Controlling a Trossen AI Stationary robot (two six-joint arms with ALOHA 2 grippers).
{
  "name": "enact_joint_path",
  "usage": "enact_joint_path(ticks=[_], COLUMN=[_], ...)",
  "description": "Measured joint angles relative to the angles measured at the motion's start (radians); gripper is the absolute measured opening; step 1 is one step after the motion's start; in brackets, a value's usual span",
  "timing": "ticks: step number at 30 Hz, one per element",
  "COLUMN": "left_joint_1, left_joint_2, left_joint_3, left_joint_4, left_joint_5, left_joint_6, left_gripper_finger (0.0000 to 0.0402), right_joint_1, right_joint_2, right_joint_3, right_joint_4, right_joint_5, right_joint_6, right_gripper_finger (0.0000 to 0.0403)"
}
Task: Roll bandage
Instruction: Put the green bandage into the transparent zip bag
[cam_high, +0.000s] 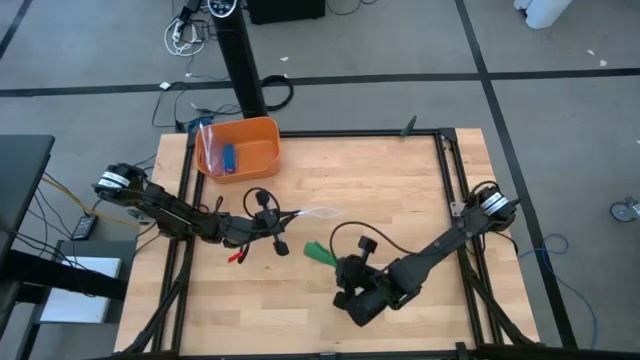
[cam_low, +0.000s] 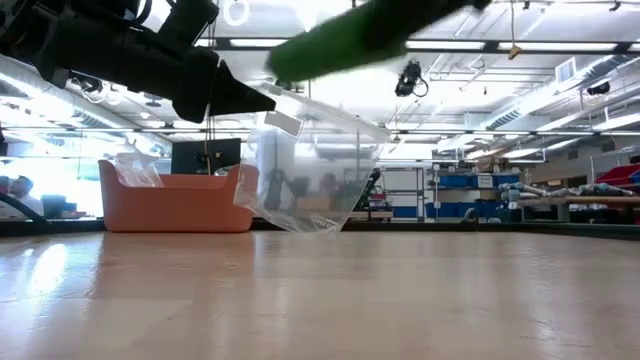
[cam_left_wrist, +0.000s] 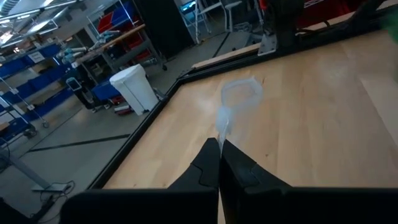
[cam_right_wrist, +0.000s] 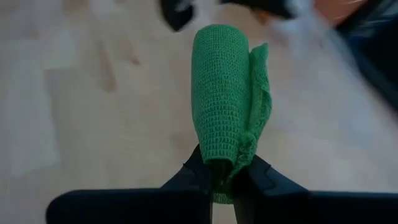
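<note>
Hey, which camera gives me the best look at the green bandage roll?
The right wrist view: the bandage is mid-frame, its weave clear, pinched by the right gripper. The high view shows a small green patch, the low view a blurred green shape, the left wrist view nothing clear.

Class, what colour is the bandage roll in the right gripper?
Bright green, a mesh weave; the bandage roll shows best in the right wrist view.
</note>
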Motion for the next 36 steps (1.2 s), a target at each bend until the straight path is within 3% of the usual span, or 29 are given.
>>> enact_joint_path(ticks=[4, 9, 29, 36], left_joint_1=[0.0, -0.001, -0.007, -0.007], left_joint_2=[0.0, 0.0, 0.0, 0.0], left_joint_3=[0.0, 0.0, 0.001, 0.031], left_joint_4=[-0.002, -0.001, 0.033, 0.002], left_joint_5=[0.001, 0.017, 0.022, -0.005], left_joint_6=[-0.002, -0.027, -0.139, -0.209], left_gripper_finger=[0.0, 0.0, 0.0, 0.0], right_joint_1=[-0.017, -0.074, -0.167, -0.139], right_joint_2=[-0.001, -0.001, 0.0, 0.0], right_joint_3=[0.125, 0.142, 0.135, 0.135], right_joint_4=[-0.264, -0.376, -0.42, -0.439], right_joint_5=[0.035, 0.028, -0.077, -0.048], right_joint_6=[0.045, 0.051, 0.008, 0.031], right_gripper_finger=[0.0026, 0.0026, 0.0026, 0.0026])
